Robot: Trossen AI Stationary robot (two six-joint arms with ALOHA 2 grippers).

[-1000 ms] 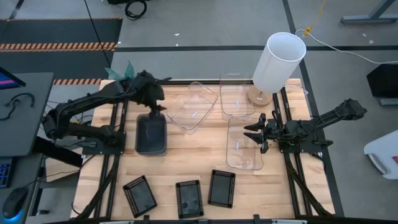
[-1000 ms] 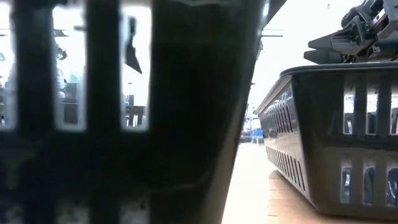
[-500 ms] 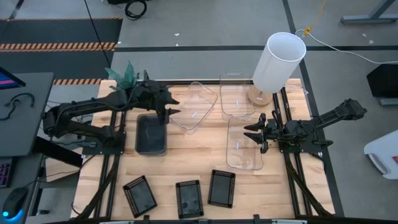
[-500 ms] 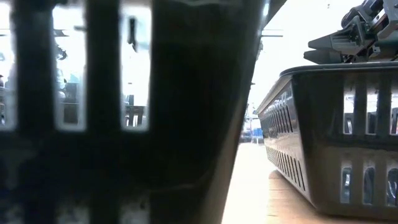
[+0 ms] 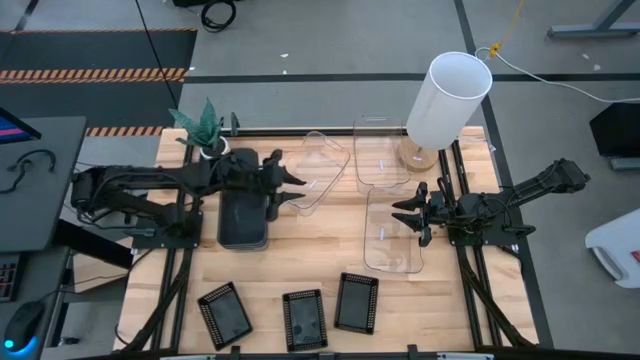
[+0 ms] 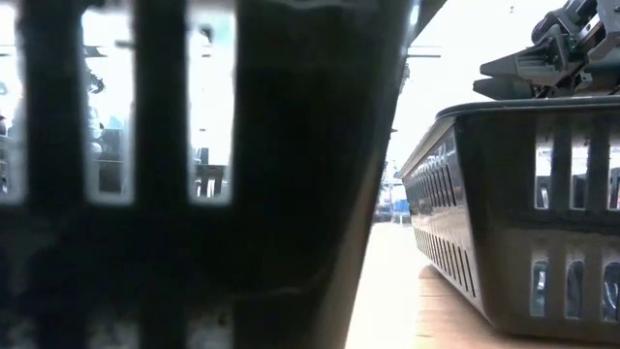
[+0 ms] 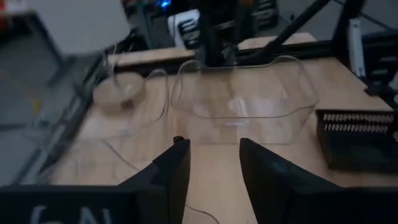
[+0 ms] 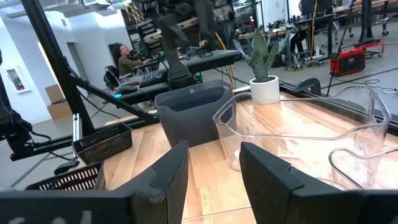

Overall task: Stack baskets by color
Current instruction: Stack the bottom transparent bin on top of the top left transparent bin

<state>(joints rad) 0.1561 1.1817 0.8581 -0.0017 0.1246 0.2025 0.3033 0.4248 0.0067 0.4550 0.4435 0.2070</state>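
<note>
Baskets lie in three groups on the wooden table [image 5: 300,255]. My left gripper [image 5: 292,181] hovers with its fingers [image 7: 175,163] parted and nothing between them, above the gap between the grey basket stack [image 5: 243,216] and a tilted clear basket [image 5: 312,170]; from my left wrist the clear basket by my right gripper lies ahead of the fingertips. A second clear basket [image 5: 380,155] lies flat beside it, next to the tall white cylinder [image 5: 447,100]. My right gripper [image 5: 410,214] waits over a third clear basket [image 5: 393,232] near the right edge, its fingers [image 8: 171,171] apart and empty. Three black mesh trays [image 5: 224,313], [image 5: 304,319], [image 5: 356,302] sit unstacked in a row along the near edge. A potted plant [image 5: 203,127] stands at the far left corner, behind my left arm. From table height, a black tray [image 6: 513,213] fills about the left half of the picture.
</note>
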